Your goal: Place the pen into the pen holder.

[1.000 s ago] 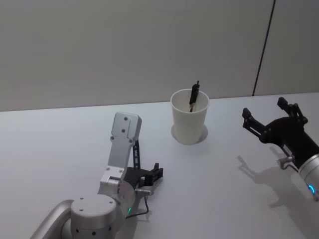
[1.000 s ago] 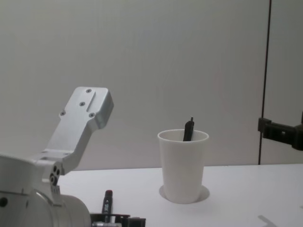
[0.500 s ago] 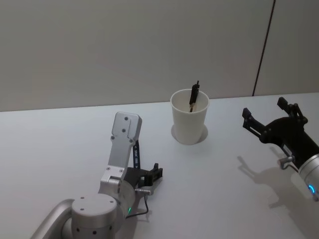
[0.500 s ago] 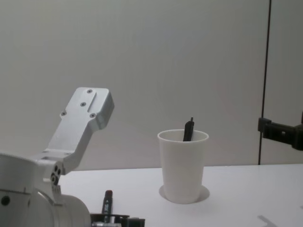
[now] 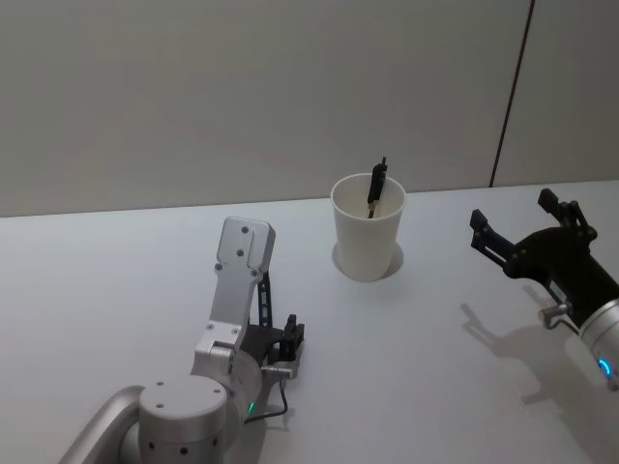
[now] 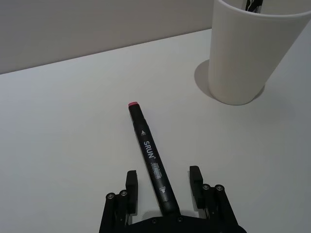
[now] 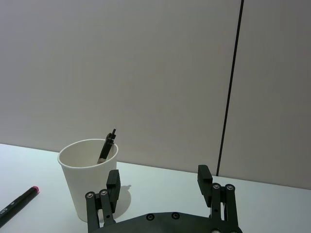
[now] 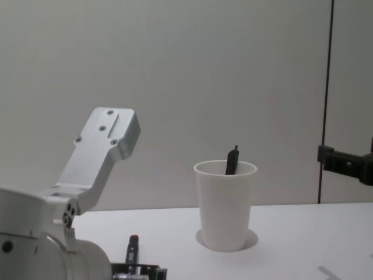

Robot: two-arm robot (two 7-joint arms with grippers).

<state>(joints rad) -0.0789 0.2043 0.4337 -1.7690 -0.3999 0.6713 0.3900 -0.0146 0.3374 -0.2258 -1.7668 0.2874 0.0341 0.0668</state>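
A black pen (image 6: 150, 158) with a pink tip lies flat on the white table, also seen as the pen (image 8: 132, 252) low in the chest view. My left gripper (image 6: 163, 177) is down at the table and open, one finger on each side of the pen's rear end with a gap on both sides. The pen holder (image 5: 368, 230), a white paper cup, stands upright beyond the pen's tip; a second black pen (image 5: 376, 184) leans inside the pen holder (image 8: 225, 205). My right gripper (image 5: 513, 213) hovers open and empty to the right of the cup.
The table (image 5: 116, 280) is a plain white surface running back to a grey wall. My left arm's silver link (image 5: 238, 280) rises just beside the lying pen. A dark vertical seam (image 5: 511, 92) marks the wall behind the cup's right.
My left gripper's fingers have drawn closer together around the lying pen. The pen, the cup and my right arm have not moved.
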